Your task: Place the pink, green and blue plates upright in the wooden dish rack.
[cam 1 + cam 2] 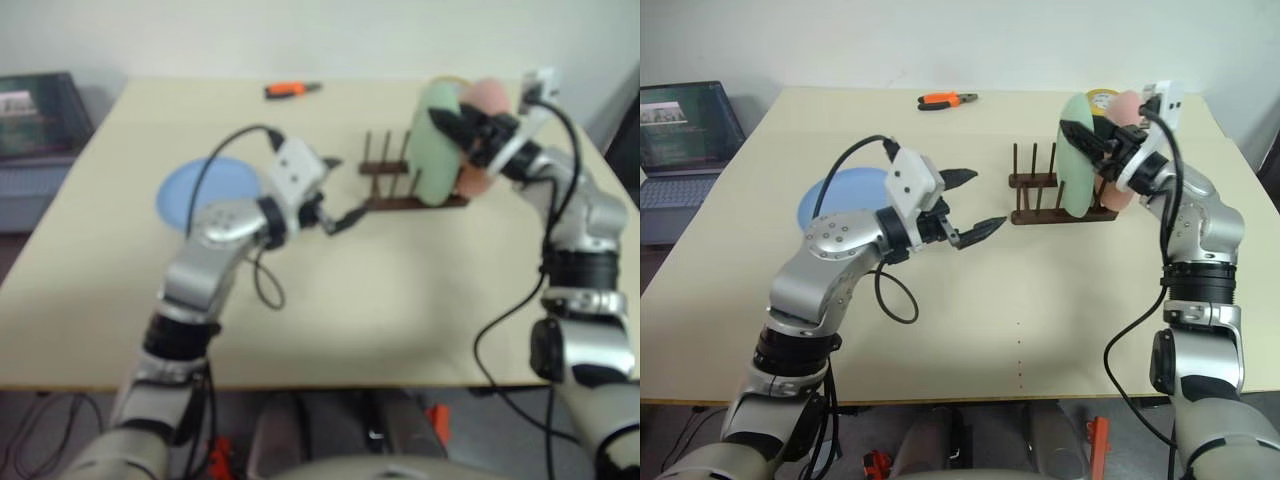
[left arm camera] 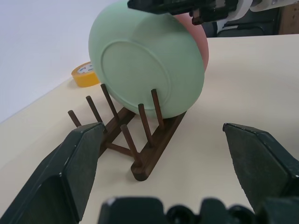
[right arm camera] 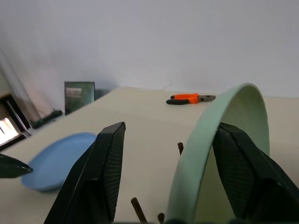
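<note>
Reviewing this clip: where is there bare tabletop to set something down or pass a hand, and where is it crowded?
Free: the near tabletop between both arms, and the strip between the pliers and the wooden dish rack. Crowded: the rack's right end, where the green plate, pink plate and right gripper meet. The blue plate lies behind the open left gripper.

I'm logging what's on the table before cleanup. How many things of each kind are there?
Plates: 3, namely green, pink and blue
Dish rack: 1
Pliers: 1
Tape roll: 1
Total: 6
</note>
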